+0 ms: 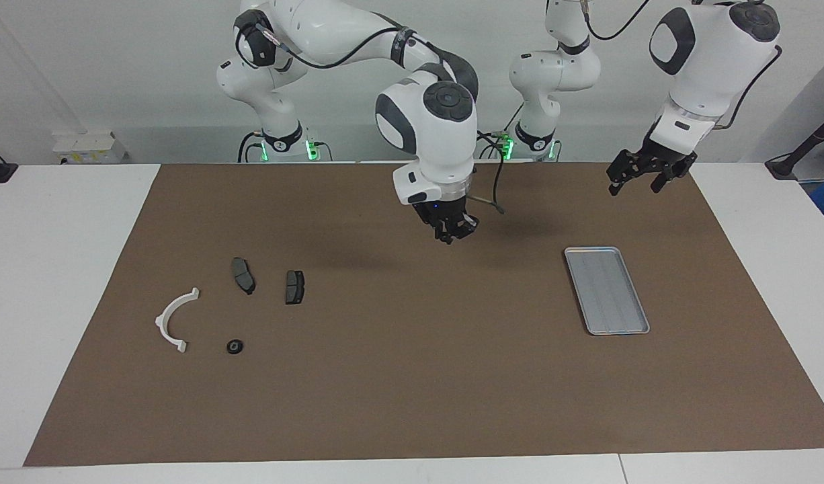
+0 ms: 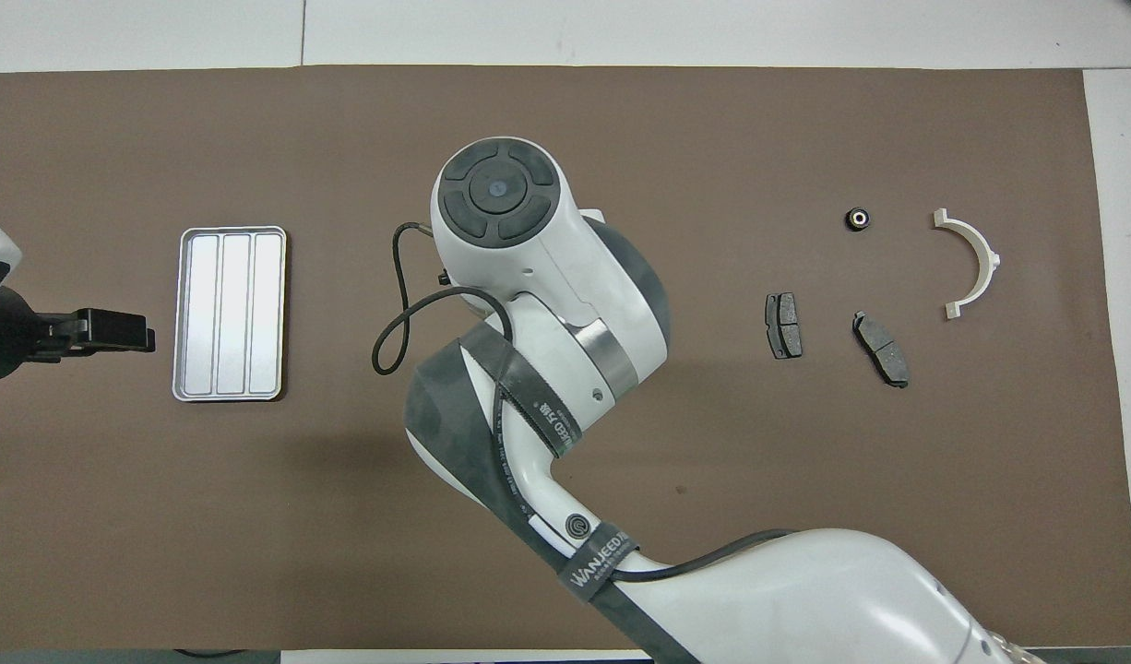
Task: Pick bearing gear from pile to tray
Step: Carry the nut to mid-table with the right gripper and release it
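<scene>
The pile lies toward the right arm's end of the mat: a small black round bearing gear (image 1: 235, 347) (image 2: 859, 219), a white arc bracket (image 1: 160, 321) (image 2: 990, 258) and two dark pad plates (image 1: 242, 275) (image 1: 294, 286). The silver tray (image 1: 607, 289) (image 2: 231, 314) lies bare toward the left arm's end. My right gripper (image 1: 451, 234) hangs shut over the mat between pile and tray. Whether a small piece sits between its fingertips does not show, and the overhead view hides it under its own wrist. My left gripper (image 1: 635, 183) (image 2: 141, 332) waits open in the air beside the tray.
A brown mat (image 1: 412, 376) covers the table's middle, with white table edge around it. The right arm's forearm (image 2: 529, 406) and its loose black cable (image 2: 390, 314) span the mat's centre in the overhead view.
</scene>
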You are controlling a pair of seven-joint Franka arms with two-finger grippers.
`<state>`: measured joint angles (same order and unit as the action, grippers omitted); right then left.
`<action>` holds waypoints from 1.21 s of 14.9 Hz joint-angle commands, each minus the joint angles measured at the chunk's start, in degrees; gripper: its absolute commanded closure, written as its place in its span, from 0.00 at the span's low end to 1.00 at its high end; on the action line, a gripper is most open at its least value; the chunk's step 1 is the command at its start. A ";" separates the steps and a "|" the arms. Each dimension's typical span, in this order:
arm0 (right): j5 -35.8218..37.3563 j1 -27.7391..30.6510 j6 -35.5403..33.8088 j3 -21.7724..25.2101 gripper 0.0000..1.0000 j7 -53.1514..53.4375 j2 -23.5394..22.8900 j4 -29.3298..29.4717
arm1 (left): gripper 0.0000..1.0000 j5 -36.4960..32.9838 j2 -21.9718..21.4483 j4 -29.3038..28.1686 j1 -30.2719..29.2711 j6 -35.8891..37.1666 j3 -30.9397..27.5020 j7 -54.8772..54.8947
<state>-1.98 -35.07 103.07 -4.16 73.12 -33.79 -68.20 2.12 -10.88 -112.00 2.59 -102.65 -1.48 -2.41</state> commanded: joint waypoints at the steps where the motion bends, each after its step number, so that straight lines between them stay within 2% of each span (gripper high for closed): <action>1: 3.72 -1.93 8.16 0.03 1.00 5.18 -5.13 -1.40 | 0.00 0.70 -2.22 -2.52 0.22 -1.85 -0.10 -0.75; 7: 7.34 -1.67 19.26 0.12 1.00 5.46 -9.97 -6.59 | 0.00 0.70 -2.30 -3.58 0.22 -3.25 -0.10 -0.84; 12: 7.69 -1.76 17.78 0.21 1.00 5.46 -10.51 -6.16 | 0.00 0.70 -2.66 -4.19 0.22 -3.43 -0.10 -0.84; 13: 7.78 -1.76 15.17 0.29 0.65 5.46 -10.51 -5.98 | 0.00 0.70 -2.66 -4.28 0.22 -3.52 -0.10 -0.84; 14: 7.96 -1.58 12.88 0.64 0.01 5.46 -10.42 -5.46 | 0.00 0.70 -2.66 -4.37 0.22 -3.52 -0.10 -0.93; 18: 7.26 3.41 0.41 0.12 0.00 0.74 -9.46 4.72 | 0.00 0.61 -1.69 -3.05 -0.04 -3.53 -0.10 -2.33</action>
<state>4.77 -35.39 109.64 -2.79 77.11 -44.01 -68.74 2.12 -11.41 -113.81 2.57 -105.40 -1.53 -3.74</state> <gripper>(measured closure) 0.317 0.000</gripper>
